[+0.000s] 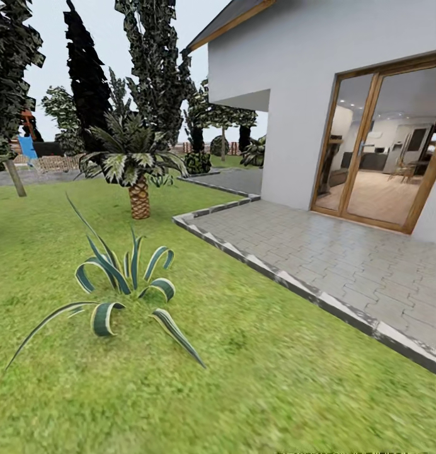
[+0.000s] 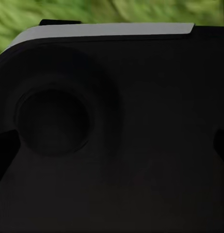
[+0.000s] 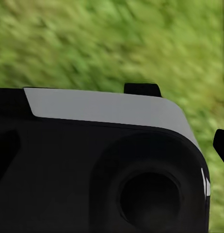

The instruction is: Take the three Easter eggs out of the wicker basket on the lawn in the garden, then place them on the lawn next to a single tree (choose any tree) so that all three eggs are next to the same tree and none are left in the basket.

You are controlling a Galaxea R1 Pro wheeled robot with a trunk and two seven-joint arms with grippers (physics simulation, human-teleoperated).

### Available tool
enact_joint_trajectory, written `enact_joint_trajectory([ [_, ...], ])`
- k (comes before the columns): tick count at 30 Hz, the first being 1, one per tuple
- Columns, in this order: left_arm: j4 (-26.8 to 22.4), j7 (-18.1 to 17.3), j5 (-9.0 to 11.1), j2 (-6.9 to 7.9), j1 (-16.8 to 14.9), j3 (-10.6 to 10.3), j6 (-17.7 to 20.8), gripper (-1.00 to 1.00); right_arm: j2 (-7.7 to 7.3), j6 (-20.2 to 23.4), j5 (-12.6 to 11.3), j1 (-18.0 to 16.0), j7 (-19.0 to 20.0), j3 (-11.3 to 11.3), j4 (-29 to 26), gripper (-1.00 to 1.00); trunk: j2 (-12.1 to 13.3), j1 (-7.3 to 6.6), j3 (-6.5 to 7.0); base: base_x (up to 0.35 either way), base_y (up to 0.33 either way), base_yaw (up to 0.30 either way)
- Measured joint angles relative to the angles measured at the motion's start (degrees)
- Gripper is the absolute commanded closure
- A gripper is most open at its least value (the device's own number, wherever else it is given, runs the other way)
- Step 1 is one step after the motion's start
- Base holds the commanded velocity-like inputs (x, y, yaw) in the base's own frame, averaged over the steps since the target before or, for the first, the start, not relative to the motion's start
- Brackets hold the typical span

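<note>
Head view: the lawn fills the near ground and runs far left. A striped spiky plant grows near left. Behind it stands a short palm with a scaly trunk. At far left a leaning pale trunk belongs to a tree with dark blocky leaves. Narrow dark conifers rise behind the palm, and a stretch of fence shows beyond them. To the right lies a grey paved patio with a kerb, against a white house with a wood-framed glass door. I see no basket or eggs here, so I cannot place them.

Left wrist view: a dark robot body part with a pale grey edge lies close to the camera, blurred grass beyond it. I cannot tell how wide the left hand stands.

Right wrist view: a similar dark part with a grey band, over blurred grass. The right hand's state cannot be told.
</note>
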Motion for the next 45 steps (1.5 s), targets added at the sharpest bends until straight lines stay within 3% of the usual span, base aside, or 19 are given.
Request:
enact_joint_trajectory([
  [18, 0.0, -0.08, -0.04, 0.0, -0.02, -0.07, 0.0, -1.0, 0.0, 0.01, 0.0, 0.0, 0.0, 0.0, 0.0, -1.0, 0.0, 0.0, 0.94, 0.0, 0.035, -0.224],
  [30, -0.02, -0.09, -0.08, 0.0, 0.01, -0.15, 0.0, -1.0, 0.0, 0.02, 0.0, 0.0, 0.0, 0.0, 0.0, -1.0, 0.0, 0.0, 1.53, 0.0, 0.243, -0.199],
  [45, -0.02, -0.09, -0.09, 0.0, 0.0, -0.16, 0.01, -1.0, 0.0, 0.02, 0.0, 0.0, 0.0, 0.0, 0.0, -1.0, 0.0, 0.0, 1.62, 0.0, 0.284, -0.018],
])
